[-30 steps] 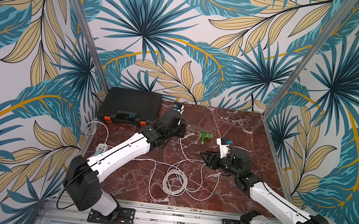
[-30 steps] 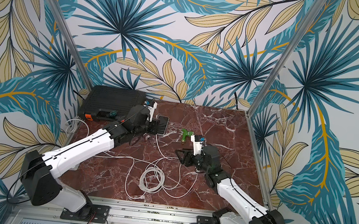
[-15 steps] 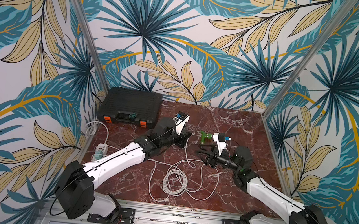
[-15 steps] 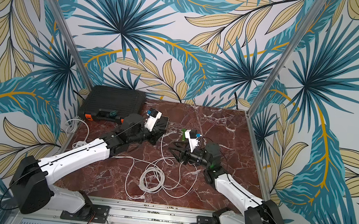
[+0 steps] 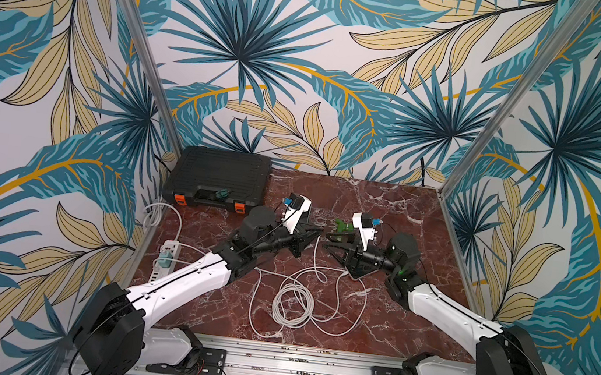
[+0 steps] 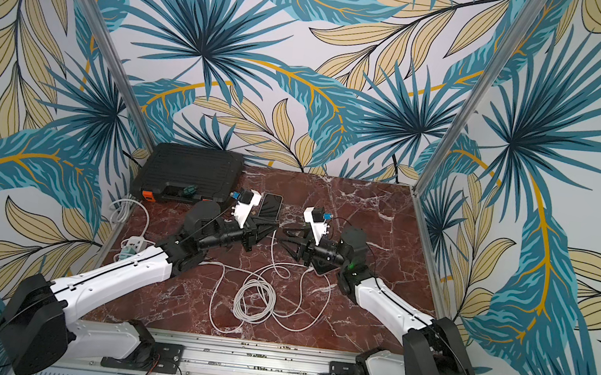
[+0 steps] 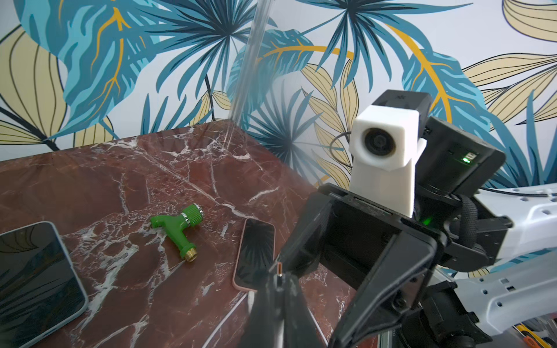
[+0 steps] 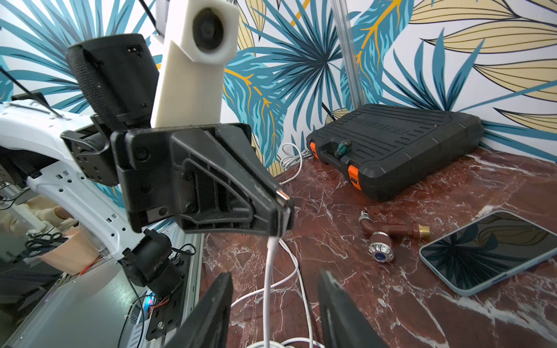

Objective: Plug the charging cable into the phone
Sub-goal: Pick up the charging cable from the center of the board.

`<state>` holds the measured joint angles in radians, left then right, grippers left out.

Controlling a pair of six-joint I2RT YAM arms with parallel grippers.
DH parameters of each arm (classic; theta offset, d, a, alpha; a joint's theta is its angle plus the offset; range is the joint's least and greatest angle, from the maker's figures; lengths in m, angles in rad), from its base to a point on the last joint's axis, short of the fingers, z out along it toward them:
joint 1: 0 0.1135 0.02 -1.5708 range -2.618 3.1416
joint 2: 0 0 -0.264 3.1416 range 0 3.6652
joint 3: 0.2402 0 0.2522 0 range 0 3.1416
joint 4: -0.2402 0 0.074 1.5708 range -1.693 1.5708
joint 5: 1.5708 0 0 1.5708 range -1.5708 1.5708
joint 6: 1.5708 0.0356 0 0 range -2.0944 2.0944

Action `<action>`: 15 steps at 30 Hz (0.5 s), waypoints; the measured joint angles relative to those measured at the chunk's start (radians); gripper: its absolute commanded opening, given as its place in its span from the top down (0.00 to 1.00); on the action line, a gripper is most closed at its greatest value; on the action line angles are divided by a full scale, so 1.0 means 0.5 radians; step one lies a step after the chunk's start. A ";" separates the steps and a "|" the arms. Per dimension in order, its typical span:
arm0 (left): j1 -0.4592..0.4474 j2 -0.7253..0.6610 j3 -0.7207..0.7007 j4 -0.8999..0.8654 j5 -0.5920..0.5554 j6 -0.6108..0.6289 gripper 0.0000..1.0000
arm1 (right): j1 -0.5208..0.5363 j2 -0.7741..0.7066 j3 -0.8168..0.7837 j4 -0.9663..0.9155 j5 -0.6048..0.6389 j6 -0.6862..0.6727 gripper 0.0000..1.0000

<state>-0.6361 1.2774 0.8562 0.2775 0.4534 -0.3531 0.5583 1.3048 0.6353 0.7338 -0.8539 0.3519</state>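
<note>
One charging cable (image 8: pixel 269 256) end sits pinched in the left claw (image 8: pixel 283 209).

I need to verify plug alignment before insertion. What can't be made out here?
Pink-cased phone: both top views, nearly all hidden beneath the right gripper.
Blue-cased phone: cut off by the left wrist view's edge.
White charging cable's metal plug: only its tip shows past the shut left gripper; type too small to tell.

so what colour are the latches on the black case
Orange latches on the black case, clearest in the right wrist view.
</note>
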 measured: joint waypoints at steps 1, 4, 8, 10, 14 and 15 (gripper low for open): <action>0.001 0.000 -0.002 0.021 0.020 -0.006 1.00 | 0.000 0.017 0.015 0.006 -0.018 0.005 0.54; 0.003 0.000 -0.002 0.068 0.072 -0.029 1.00 | 0.000 0.061 0.042 0.023 -0.069 0.021 0.57; 0.004 0.000 -0.004 0.115 0.127 -0.043 1.00 | 0.002 0.090 0.052 0.050 -0.126 0.048 0.62; 0.005 0.000 -0.007 0.132 0.151 -0.048 1.00 | 0.002 0.091 0.053 0.058 -0.155 0.060 0.63; 0.006 0.005 -0.011 0.154 0.191 -0.061 1.00 | 0.005 0.091 0.054 0.080 -0.206 0.084 0.67; 0.007 0.008 -0.011 0.157 0.198 -0.065 1.00 | 0.007 0.091 0.055 0.088 -0.216 0.093 0.69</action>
<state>-0.6327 1.2812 0.8505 0.3561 0.5526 -0.3855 0.5617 1.3502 0.6628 0.7776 -0.9619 0.3985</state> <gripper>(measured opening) 0.082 0.340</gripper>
